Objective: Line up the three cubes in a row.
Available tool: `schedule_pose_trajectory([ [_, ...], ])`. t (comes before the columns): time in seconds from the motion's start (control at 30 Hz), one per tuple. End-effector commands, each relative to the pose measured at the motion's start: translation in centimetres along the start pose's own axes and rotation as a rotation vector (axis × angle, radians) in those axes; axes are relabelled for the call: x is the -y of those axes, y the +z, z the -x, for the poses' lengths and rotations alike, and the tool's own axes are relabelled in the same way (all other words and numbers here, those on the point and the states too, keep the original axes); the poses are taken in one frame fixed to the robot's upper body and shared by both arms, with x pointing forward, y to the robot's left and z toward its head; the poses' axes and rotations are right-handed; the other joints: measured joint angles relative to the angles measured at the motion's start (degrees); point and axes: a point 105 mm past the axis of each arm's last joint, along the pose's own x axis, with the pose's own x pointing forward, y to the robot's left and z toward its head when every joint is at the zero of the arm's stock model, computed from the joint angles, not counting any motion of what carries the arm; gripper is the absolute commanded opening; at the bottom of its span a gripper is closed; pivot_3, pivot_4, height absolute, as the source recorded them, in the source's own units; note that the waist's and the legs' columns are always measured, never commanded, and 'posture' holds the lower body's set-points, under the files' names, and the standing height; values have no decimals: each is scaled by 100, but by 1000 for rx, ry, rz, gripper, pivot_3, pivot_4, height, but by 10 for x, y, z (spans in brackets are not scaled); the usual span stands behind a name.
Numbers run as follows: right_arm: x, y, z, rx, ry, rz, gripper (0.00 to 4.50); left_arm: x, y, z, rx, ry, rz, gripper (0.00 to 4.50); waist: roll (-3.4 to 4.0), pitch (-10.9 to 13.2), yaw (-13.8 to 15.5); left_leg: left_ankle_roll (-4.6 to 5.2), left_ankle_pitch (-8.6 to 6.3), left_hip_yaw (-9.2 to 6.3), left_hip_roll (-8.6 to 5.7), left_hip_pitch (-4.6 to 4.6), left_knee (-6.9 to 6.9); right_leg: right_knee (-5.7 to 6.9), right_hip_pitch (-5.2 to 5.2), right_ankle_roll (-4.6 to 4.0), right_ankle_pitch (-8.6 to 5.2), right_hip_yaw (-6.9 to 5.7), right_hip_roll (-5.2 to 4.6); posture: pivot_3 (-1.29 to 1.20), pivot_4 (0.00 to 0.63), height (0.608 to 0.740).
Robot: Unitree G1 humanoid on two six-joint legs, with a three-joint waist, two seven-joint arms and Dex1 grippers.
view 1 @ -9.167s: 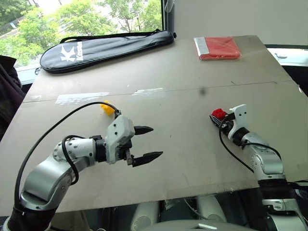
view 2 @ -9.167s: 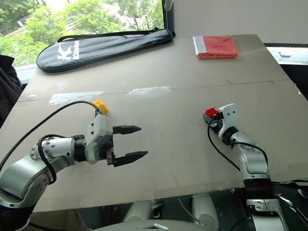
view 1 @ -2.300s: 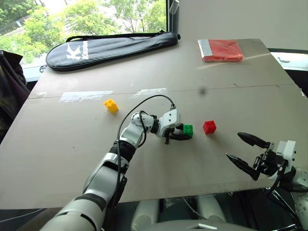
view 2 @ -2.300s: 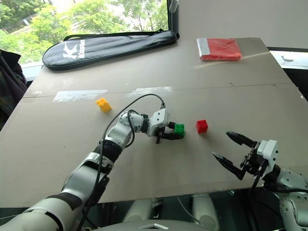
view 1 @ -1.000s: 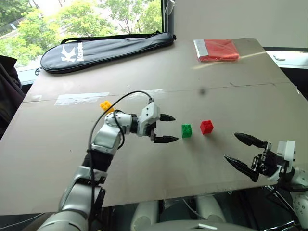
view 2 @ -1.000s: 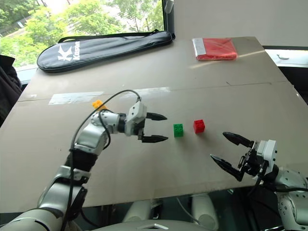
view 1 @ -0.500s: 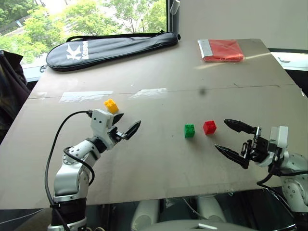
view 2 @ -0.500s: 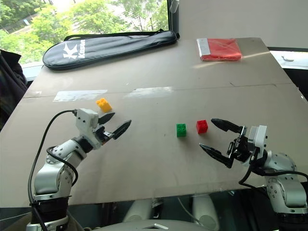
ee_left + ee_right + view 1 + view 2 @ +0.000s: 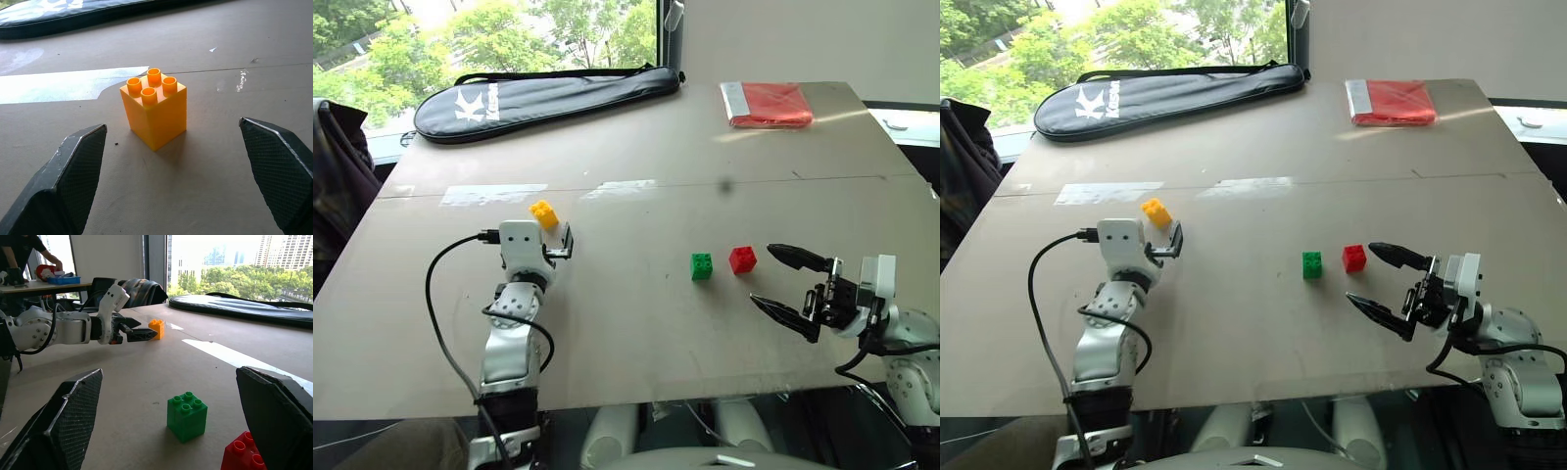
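Observation:
The yellow cube stands at the table's left, just beyond my left gripper. That gripper is open and points at the cube. In the left wrist view the yellow cube sits ahead of the two spread fingers, untouched. The green cube and the red cube stand side by side, slightly apart, near the table's middle. My right gripper is open and empty, just right of the red cube, pointing left at it.
A black racket bag lies along the far left edge. A flat red packet rests at the far right. Shiny tape patches mark the board's seam. A person stands at a desk far behind.
My left arm has swung left, away from the green cube, and turned until its open gripper faces the yellow cube. The right gripper opened and rose away from the red cube, then held still.

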Motion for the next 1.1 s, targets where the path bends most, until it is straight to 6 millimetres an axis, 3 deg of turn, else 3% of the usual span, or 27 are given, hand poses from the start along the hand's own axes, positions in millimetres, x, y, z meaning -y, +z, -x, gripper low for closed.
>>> schedule_pose_trajectory([
  [0.03, 1, 6, 0, 11, 5, 28, 4500, -4, 4, -12, 14, 76, -19, 4447, 0, 0, 0, 0, 0, -1, 0, -1, 0, 0, 0, 0, 0, -1, 0, 0, 150, 712],
  [0.3, 1, 5, 2, 3, -4, 40, 4500, -2, -4, -27, -24, 184, 64, 4447, -1, -1, 8, 0, 0, -3, -2, 0, 1, 0, 1, 4, 2, -4, -3, 0, 150, 712],
  [0.43, 1, 5, 3, -3, -8, 44, 4500, -7, -6, -27, -44, 241, 80, 3299, 0, -2, 3, -1, 0, -2, -2, 1, 0, 0, 1, 5, 3, -2, -4, 0, 150, 712],
  [0.57, 1, 7, 2, -4, -8, 48, 4500, -12, -12, -27, -84, 270, 78, 1415, 0, -3, -1, -1, 1, 0, -2, 4, 0, 2, 1, 7, 3, -1, -3, 0, 150, 712],
  [0.6, 1, 7, 1, -3, -8, 49, 4500, -11, -12, -27, -84, 265, 82, 1201, 1, -3, -3, -1, 1, 1, -2, 4, 0, 2, 1, 7, 3, -1, -2, 0, 150, 712],
  [0.67, 1, 7, 0, -2, -8, 48, 4500, -6, -7, -28, -61, 220, 83, 1204, 2, -4, -3, -2, 1, 2, -2, 5, 0, 3, 1, 7, 3, -1, -2, 0, 150, 712],
  [0.9, 1, 7, 1, -3, -16, 48, 4500, 53, 22, -14, 79, -332, 76, 1204, 1, -3, 11, -3, 1, 1, -4, -2, 0, 1, 0, 5, 4, -1, -5, 0, 150, 712],
  [1.03, 1, 7, 4, -10, -28, 47, 4500, 77, 28, 14, 121, -695, 93, 1204, 2, -3, -10, -2, 1, 1, -4, -4, -1, -2, -2, 4, 3, -1, -7, 0, 150, 712],
  [1.1, 0, 3, 8, -23, -37, 43, 4500, 88, 26, 39, 124, -975, 142, 1204, 3, -3, -29, -2, 1, 6, 1, -3, -2, -1, -4, 3, 3, 2, -5, 0, 150, 712],
])
